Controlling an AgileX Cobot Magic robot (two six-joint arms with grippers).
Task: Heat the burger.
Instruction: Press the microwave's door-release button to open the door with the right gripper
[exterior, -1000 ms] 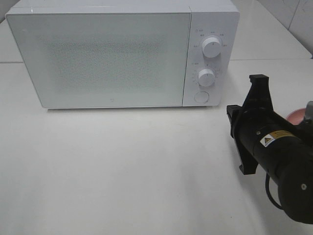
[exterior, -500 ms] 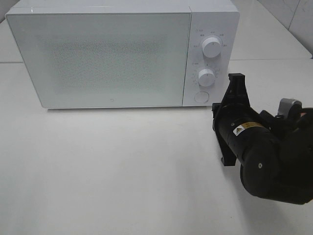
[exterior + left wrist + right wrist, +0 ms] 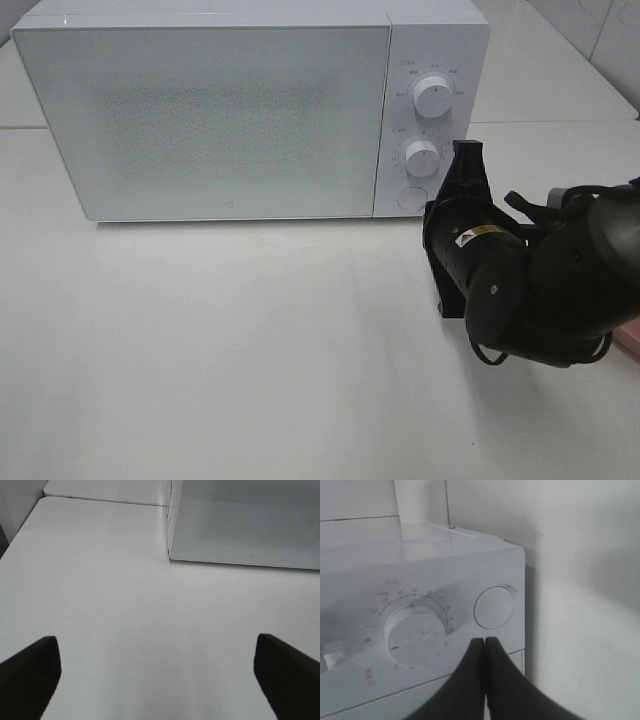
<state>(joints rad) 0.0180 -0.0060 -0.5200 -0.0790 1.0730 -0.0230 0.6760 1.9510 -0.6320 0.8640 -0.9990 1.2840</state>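
- A white microwave (image 3: 200,110) stands at the back of the white worktop (image 3: 250,350). Its door is closed, and the speckled front lets nothing inside be made out.
- On its control panel there are two dials, the upper dial (image 3: 433,97) above the lower dial (image 3: 422,158), with a round button (image 3: 411,198) beneath them.
- The black right arm (image 3: 530,290) sits right in front of that panel and blocks the near right part of the worktop from above.
- The right gripper (image 3: 484,645) has its jaws pressed flat together with nothing between them. The tip points at the panel right beside the round button (image 3: 493,607). I cannot tell whether it touches the panel.
- The left gripper (image 3: 155,647) hangs over bare worktop near the microwave's left front corner (image 3: 170,555). Its jaws are spread wide and hold nothing.
- A pink sliver (image 3: 632,338) peeks out under the right arm at the edge of the overhead view. Too little shows to say what it is.
- The burger is not in sight from any camera, so I cannot tell where it lies or how it looks.
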